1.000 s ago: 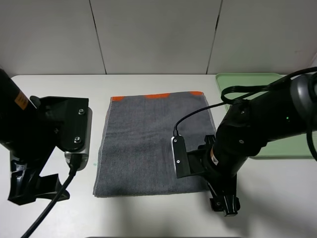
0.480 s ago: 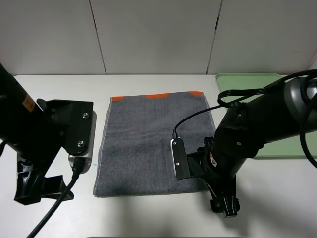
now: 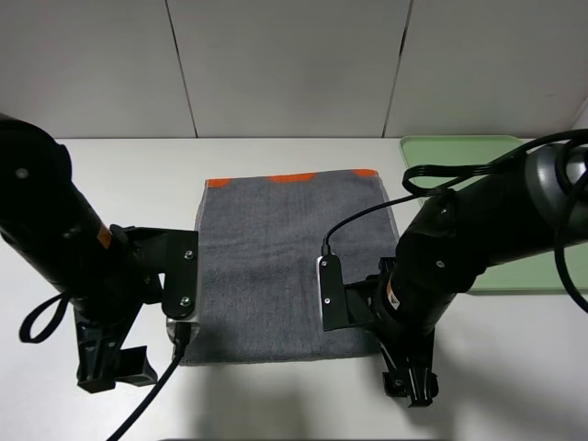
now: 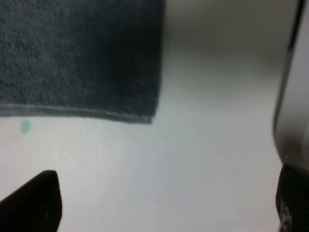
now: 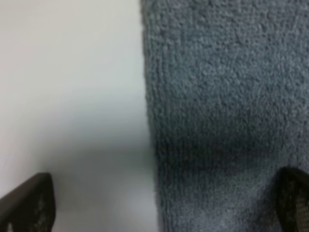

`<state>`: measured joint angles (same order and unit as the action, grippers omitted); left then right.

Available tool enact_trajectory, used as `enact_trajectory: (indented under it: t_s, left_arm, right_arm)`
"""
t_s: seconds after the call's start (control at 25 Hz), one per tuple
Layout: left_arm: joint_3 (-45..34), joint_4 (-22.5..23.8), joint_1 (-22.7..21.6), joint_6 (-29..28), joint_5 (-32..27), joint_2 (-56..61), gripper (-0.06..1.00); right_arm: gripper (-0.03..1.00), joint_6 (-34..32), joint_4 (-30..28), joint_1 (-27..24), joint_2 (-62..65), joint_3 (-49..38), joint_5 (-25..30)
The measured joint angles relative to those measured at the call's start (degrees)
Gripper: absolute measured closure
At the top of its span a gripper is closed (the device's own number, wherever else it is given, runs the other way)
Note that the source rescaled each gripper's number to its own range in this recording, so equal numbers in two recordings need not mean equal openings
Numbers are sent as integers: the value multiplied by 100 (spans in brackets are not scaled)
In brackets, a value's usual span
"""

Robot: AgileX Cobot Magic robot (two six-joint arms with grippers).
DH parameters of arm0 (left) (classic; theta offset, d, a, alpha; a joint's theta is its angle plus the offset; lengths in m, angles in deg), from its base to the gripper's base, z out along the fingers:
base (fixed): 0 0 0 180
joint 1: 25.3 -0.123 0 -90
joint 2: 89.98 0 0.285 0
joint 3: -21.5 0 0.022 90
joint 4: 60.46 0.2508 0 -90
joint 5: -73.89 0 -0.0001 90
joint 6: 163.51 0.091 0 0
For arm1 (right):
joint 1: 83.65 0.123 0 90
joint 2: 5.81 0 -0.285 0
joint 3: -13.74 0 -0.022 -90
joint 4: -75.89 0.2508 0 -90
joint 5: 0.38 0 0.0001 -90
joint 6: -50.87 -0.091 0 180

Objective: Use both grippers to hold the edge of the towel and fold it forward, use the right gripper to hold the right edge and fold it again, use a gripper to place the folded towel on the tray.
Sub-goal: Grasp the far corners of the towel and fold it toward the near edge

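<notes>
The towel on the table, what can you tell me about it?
The towel is dark grey terry cloth, lying flat, smooth and nearly square on the white table. Orange patches show along its far edge, and a thin paler hem borders its side. It sits beside the green tray, apart from it. The left gripper and right gripper hang open by its near corners; neither holds it.

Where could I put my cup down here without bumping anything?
Bare table runs along the back wall beyond the towel's orange end, and at the front right, nearer than the tray. It is crowded at the towel's two near corners, where the left gripper and right gripper hang with jaws open.
</notes>
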<state>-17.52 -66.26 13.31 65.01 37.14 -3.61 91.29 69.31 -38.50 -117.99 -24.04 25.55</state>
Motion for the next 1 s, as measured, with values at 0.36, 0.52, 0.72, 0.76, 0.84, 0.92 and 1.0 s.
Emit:
enact_trajectory:
  t_s: [0.36, 0.52, 0.72, 0.76, 0.84, 0.92, 1.0]
  left_arm:
    - [-5, -178, 0, 38, 752, -787, 6]
    - [-5, -443, 0, 225, 1043, -975, 6]
    - [143, -589, 0, 293, 1163, -1198, 6]
    - [198, -600, 0, 293, 1168, -1248, 6]
    - [290, -624, 0, 293, 1175, -1368, 6]
    - [358, -683, 0, 299, 1181, -1446, 6]
    - [403, -737, 0, 299, 1208, -1508, 6]
  right_arm:
    - [-3, 0, 249, 0, 0, 0, -66]
    - [-3, 0, 273, 0, -5, 0, -91]
    - [-3, 0, 316, 0, -5, 0, -143]
    - [-3, 0, 321, 0, -5, 0, -148]
    - [-3, 0, 341, 0, -5, 0, -156]
    - [-3, 0, 352, 0, -5, 0, -163]
    - [-3, 0, 358, 0, -5, 0, -168]
